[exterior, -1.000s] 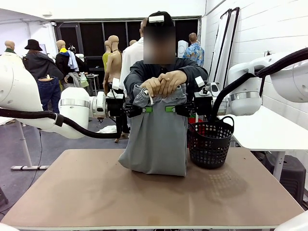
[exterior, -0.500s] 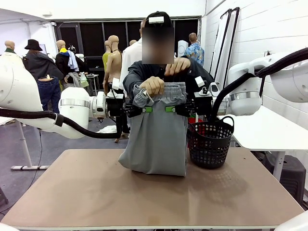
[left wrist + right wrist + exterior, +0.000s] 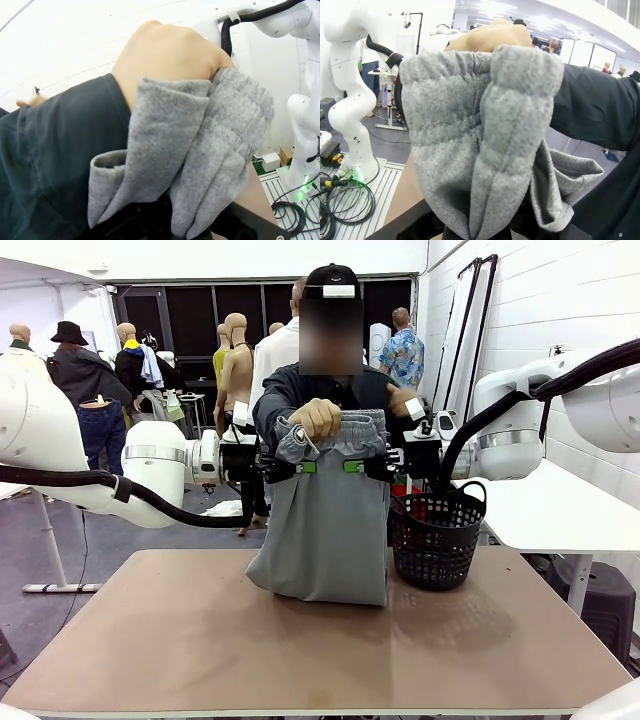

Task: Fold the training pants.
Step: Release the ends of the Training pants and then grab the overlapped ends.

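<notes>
Clamping training pants [image 3: 325, 530] waistband with left end effector [image 3: 303, 467] and right end effector [image 3: 357, 467], hem touching worktop [image 3: 180, 640] centre. Just losing one of the person's grips; remaining hand [image 3: 316, 418] pinching left corner, likely finishing handover.

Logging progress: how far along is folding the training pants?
Done: the training pants hang as one narrow panel, lower end on the table. In hand: left gripper and right gripper shut on them below the waistband; a person's hand grips the top. Left: laying flat, folding.
</notes>
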Controlling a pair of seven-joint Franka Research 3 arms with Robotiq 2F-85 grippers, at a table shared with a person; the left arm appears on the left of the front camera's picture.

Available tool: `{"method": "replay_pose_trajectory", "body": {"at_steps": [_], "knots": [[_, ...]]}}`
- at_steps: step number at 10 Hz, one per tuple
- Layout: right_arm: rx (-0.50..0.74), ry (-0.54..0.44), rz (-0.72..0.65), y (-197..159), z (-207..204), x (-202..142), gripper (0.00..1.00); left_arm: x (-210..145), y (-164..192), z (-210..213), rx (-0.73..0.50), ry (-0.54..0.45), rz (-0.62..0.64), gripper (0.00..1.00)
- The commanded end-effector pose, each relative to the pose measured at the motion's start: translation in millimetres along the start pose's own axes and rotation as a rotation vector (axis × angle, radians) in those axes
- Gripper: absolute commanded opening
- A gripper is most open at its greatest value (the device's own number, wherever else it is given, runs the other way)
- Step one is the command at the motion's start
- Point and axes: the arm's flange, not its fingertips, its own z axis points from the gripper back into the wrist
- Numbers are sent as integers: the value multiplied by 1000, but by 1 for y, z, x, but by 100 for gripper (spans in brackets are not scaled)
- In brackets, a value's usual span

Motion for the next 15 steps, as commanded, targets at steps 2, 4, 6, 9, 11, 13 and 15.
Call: {"method": "replay_pose_trajectory", "body": {"at_steps": [2, 4, 6, 9, 11, 13, 15], "knots": [[2, -2, 8, 2, 0, 0, 0, 1, 0, 1, -2, -5, -1, 0], [2, -2, 8, 2, 0, 0, 0, 1, 0, 1, -2, -5, -1, 0], [2, -2, 8, 2, 0, 0, 0, 1, 0, 1, -2, -5, -1, 0], [2, -2, 8, 2, 0, 0, 0, 1, 0, 1, -2, -5, -1, 0], [2, -2, 8, 2, 0, 0, 0, 1, 0, 1, -2, -5, -1, 0], [2, -2, 8, 2, 0, 0, 0, 1, 0, 1, -2, -5, -1, 0], [2, -2, 8, 2, 0, 0, 0, 1, 0, 1, -2, -5, -1, 0]]}}
